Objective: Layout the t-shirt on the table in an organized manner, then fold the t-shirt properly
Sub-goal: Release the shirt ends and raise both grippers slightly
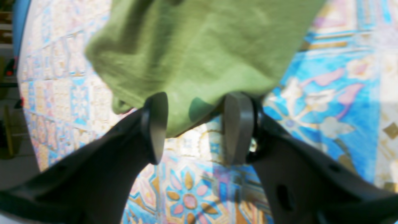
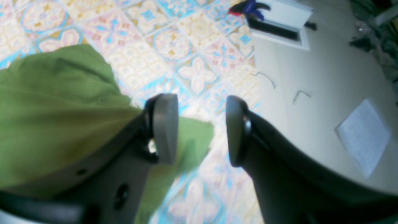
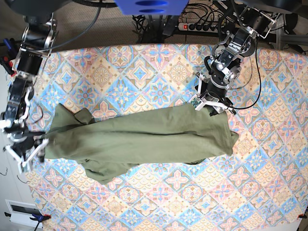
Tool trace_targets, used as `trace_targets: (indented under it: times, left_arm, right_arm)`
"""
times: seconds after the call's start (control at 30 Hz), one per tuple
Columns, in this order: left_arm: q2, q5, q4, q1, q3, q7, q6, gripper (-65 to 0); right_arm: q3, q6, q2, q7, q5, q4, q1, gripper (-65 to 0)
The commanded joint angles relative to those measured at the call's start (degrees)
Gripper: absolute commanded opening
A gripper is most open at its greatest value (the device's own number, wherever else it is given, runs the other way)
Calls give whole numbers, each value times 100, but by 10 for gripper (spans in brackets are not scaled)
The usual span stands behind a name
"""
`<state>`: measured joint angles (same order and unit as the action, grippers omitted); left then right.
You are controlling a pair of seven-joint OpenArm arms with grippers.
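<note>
1. The table, covered in pink, blue and beige diamond tiles, is filling nearly the whole base view.
2. The t-shirt, olive green and wrinkled, is lying stretched sideways across the middle of the frame.
3. The left gripper, upper right, is standing open over the shirt's right edge.
4. The right gripper, far left, is gaping open at the shirt's left end, holding nothing.

It looks like a robotics lab or workshop. Two robot arms are mounted at a table covered in a patterned cloth, a power strip and loose black cables lie behind it, and the pale floor holds scattered paper.
</note>
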<state>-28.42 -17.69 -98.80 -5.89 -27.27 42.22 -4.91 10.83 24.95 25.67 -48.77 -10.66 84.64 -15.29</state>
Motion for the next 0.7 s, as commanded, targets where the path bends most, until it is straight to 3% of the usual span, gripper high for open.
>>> trace_targets:
  times: [0.0,0.1,0.3,0.67]
  left_arm:
    - [-63,-55,-102,75,41,-77,73,-368]
    - [-63,-55,-102,84,41,-77,73,-368]
    - [-168,-55,-102,84,41,-77,73,-368]
    - [-186,-55,-111,84,50,-77,73,-368]
  right_arm:
    - [29,-29,101,126,-29,85,-23,-399]
    - [240,-29,83,126,-47,50,329,-400]
    - [882,6,-339,126,-38,-47,514,-399]
    - [917,6,-453,135,-47,-636,637,-399]
